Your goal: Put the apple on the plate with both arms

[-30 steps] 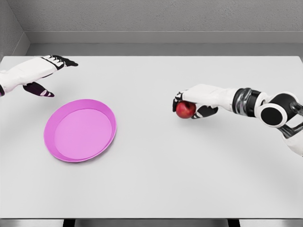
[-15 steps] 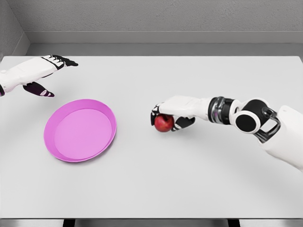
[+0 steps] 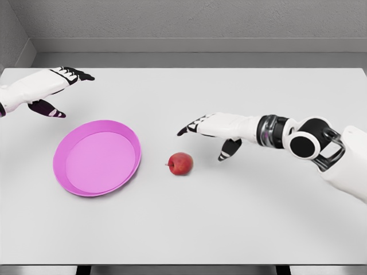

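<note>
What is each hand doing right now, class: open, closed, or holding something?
Left hand: open, holding nothing, beyond the plate.
Right hand: open, fingers spread, holding nothing; the apple lies free on the table.

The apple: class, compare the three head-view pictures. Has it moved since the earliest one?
Yes. The apple has travelled left and toward the camera, nearer the pink plate, which has stayed put. It now lies on the table, released by the open right hand.

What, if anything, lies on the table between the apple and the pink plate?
Nothing visible: only bare table separates the apple from the pink plate on its left.
</note>
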Robot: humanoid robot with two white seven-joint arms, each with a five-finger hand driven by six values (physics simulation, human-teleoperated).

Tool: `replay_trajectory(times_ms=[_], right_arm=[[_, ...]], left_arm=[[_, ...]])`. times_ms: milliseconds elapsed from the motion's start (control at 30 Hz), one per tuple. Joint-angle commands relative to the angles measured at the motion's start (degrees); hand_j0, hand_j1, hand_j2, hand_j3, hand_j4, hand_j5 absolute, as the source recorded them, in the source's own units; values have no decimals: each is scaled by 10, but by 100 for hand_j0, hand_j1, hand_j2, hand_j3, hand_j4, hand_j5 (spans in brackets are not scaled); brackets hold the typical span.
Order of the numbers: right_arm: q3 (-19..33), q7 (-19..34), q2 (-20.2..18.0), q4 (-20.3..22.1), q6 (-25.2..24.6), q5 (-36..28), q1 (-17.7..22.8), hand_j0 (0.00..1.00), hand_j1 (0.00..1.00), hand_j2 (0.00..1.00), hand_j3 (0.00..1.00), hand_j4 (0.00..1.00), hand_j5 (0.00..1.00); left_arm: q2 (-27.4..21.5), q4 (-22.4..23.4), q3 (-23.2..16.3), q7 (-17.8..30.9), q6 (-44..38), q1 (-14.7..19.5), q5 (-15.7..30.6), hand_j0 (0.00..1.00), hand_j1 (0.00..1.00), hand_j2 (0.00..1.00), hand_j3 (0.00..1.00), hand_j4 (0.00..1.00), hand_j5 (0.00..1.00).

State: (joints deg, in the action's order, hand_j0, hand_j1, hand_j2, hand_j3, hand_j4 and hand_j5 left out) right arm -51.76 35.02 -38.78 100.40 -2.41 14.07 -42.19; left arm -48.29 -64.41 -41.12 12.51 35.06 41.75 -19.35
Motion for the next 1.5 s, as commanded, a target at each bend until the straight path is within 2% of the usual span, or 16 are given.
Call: replay_trajectory(times_ms=[0, 133, 200, 267, 333, 400, 533, 700, 733, 867, 933, 1067, 1100, 1167, 1200, 1467], right_arm=[[44, 0, -35, 0, 6, 0, 1, 100, 100, 100, 100, 100, 100], [154, 0, -132, -13, 7, -1, 25, 100, 100, 100, 100, 100, 100], [239, 0, -149, -32, 33, -2, 78, 100, 100, 100, 100, 100, 100], [278, 0, -160, -49, 63, -4, 96, 100, 100, 100, 100, 100, 100], [281, 0, -161, -71, 81, -4, 96, 100, 100, 100, 100, 100, 100], [300, 0, -161, -87, 101, -4, 96, 100, 100, 100, 100, 100, 100], [300, 0, -160, -87, 106, -4, 95, 100, 100, 100, 100, 100, 100], [286, 0, -162, -79, 108, -4, 100, 100, 100, 100, 100, 100, 100], [285, 0, -161, -79, 114, -4, 100, 100, 100, 100, 100, 100, 100], [286, 0, -160, -83, 118, -4, 100, 100, 100, 100, 100, 100, 100], [286, 0, -156, -80, 116, -5, 101, 100, 100, 100, 100, 100, 100], [286, 0, -156, -81, 116, -5, 100, 100, 100, 100, 100, 100, 100], [286, 0, -153, -82, 115, -5, 99, 100, 100, 100, 100, 100, 100], [289, 0, -147, -85, 115, -5, 99, 100, 100, 100, 100, 100, 100], [288, 0, -147, -78, 115, -5, 99, 100, 100, 100, 100, 100, 100], [288, 0, -153, -82, 115, -5, 106, 100, 100, 100, 100, 100, 100]], left_arm=[[-1, 0, 1, 0, -1, 0, 4, 100, 100, 100, 100, 100, 100], [0, -8, 3, 10, -1, 0, -18, 100, 100, 100, 100, 100, 100], [0, -31, -2, 10, -1, -3, -20, 100, 100, 100, 100, 100, 100], [3, -59, -5, 10, -1, -4, -44, 100, 100, 100, 100, 100, 100], [6, -96, -15, 10, -1, -3, -56, 100, 100, 100, 100, 100, 100], [7, -156, -50, 10, -1, -1, -68, 100, 100, 100, 100, 100, 100], [13, -232, -84, 11, -1, 21, -66, 100, 100, 100, 100, 100, 100], [21, -294, -138, 10, -1, 57, -66, 100, 100, 100, 100, 100, 100], [22, -294, -152, 10, -1, 61, -66, 100, 100, 100, 100, 100, 100], [33, -298, -157, 10, -1, 60, -63, 100, 100, 100, 100, 100, 100], [33, -316, -194, 11, -1, 69, -63, 100, 100, 100, 100, 100, 100], [39, -318, -219, 12, -1, 83, -64, 100, 100, 100, 100, 100, 100], [40, -319, -222, 16, -1, 85, -67, 100, 100, 100, 100, 100, 100], [47, -321, -225, 67, -1, 92, -68, 100, 100, 100, 100, 100, 100], [50, -321, -240, 67, -1, 101, -68, 100, 100, 100, 100, 100, 100], [57, -326, -245, 81, -1, 105, -81, 100, 100, 100, 100, 100, 100]])
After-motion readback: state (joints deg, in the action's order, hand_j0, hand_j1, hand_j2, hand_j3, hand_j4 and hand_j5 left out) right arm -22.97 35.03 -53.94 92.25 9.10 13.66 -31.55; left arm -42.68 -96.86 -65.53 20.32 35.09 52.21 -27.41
